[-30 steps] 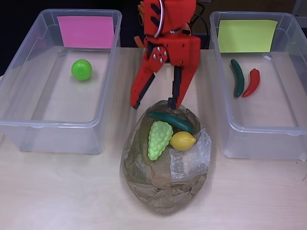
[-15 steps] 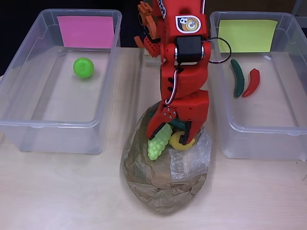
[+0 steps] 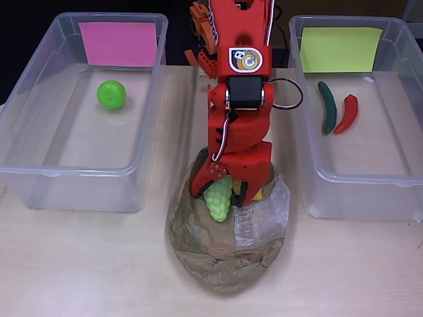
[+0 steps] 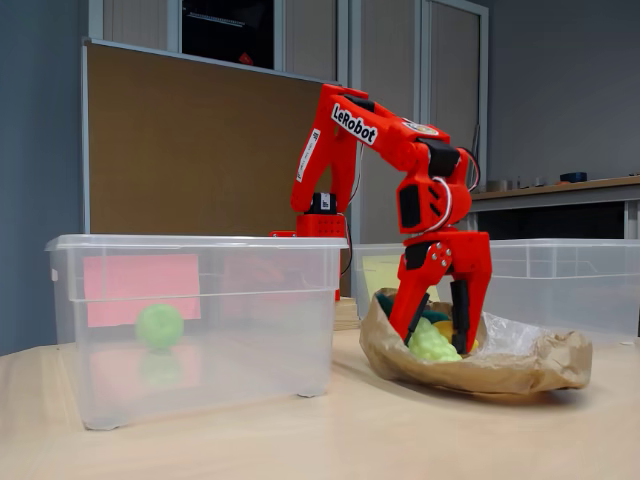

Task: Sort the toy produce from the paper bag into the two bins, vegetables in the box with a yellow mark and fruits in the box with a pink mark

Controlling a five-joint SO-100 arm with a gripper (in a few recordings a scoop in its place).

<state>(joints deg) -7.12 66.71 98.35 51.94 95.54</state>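
My red gripper [image 3: 221, 193] reaches down into the crumpled paper bag [image 3: 225, 257] and stands open. Its fingers straddle a light green toy grape bunch [image 3: 219, 202] that lies in the bag. The fixed view shows the same: gripper [image 4: 436, 322] low over the grapes [image 4: 432, 344], one finger on each side. A yellow lemon [image 3: 258, 193] peeks out just right of the fingers. The pink-marked bin [image 3: 39, 178] holds a green round fruit [image 3: 111, 94]. In the yellow-marked bin [image 3: 344, 198] lie a green pepper [image 3: 326, 107] and a red chili [image 3: 346, 113].
The bag lies on the wooden table between the two clear bins, close to both. The arm's base [image 3: 211, 39] stands at the back between them. Bare tabletop [image 3: 86, 264] runs along the front edge.
The gripper has moved straight down onto the bag's contents. It now covers the dark green vegetable and most of the lemon, with its fingers around the grapes.
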